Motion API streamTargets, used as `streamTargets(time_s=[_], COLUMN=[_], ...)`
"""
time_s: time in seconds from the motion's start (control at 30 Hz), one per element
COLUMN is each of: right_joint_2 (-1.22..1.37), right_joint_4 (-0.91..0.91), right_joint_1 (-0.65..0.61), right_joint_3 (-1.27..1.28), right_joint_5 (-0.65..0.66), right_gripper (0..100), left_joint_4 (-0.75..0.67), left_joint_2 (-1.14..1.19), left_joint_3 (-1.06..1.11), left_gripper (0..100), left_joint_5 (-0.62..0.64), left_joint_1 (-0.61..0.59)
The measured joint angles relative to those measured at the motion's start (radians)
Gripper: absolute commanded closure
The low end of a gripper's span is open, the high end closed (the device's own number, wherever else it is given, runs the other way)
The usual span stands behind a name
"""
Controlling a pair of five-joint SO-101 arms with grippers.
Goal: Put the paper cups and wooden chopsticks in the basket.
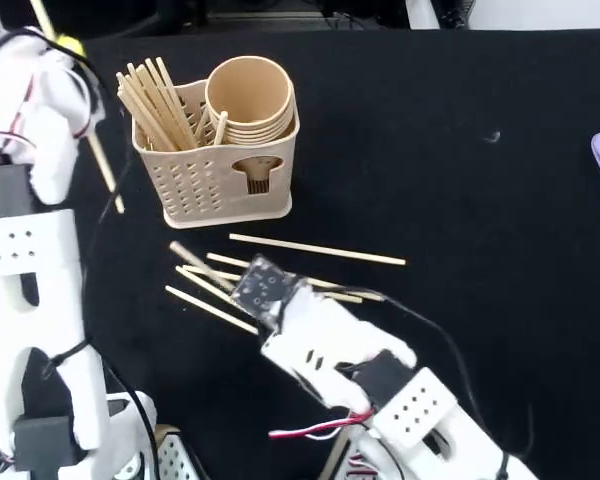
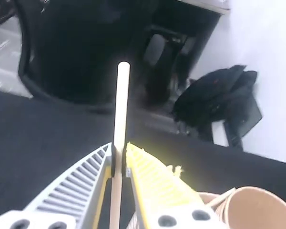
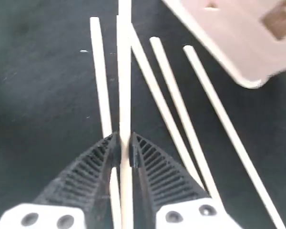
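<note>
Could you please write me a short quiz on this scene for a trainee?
1. True or false: the stack of tan paper cups stands inside the beige perforated plastic basket.
2. What does the left end effector grip? A) a thin wooden chopstick B) a paper cup C) nothing
3. Which arm's end effector is down among the loose wooden chopsticks on the black table?
Key: 1 true; 2 A; 3 the right end effector.

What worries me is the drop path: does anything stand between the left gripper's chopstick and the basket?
Nothing visible does. The left gripper, shut on the chopstick, is beside the basket; chopsticks already standing there crowd one compartment.
</note>
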Motion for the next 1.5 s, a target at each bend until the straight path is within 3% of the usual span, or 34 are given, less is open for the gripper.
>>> streamTargets(time_s=[0.13,0.5,1.0,1.5], right_joint_2=[-0.031,-0.031,-0.031,-0.031], right_joint_4=[0.000,0.000,0.000,0.000], right_joint_1=[0.017,0.026,0.026,0.026], right_joint_3=[0.002,0.002,0.002,0.002], right_joint_5=[0.000,0.000,0.000,0.015], right_gripper=[98.8,98.8,98.7,98.7], left_joint_4=[-0.081,-0.327,-0.344,-0.422], left_joint_2=[0.002,0.002,0.002,0.193], left_joint_3=[0.091,0.095,0.002,-0.012], left_gripper=[97,97,97,97], left_joint_5=[0.000,-0.006,-0.012,-0.012], left_joint_1=[0.051,0.130,0.141,0.141])
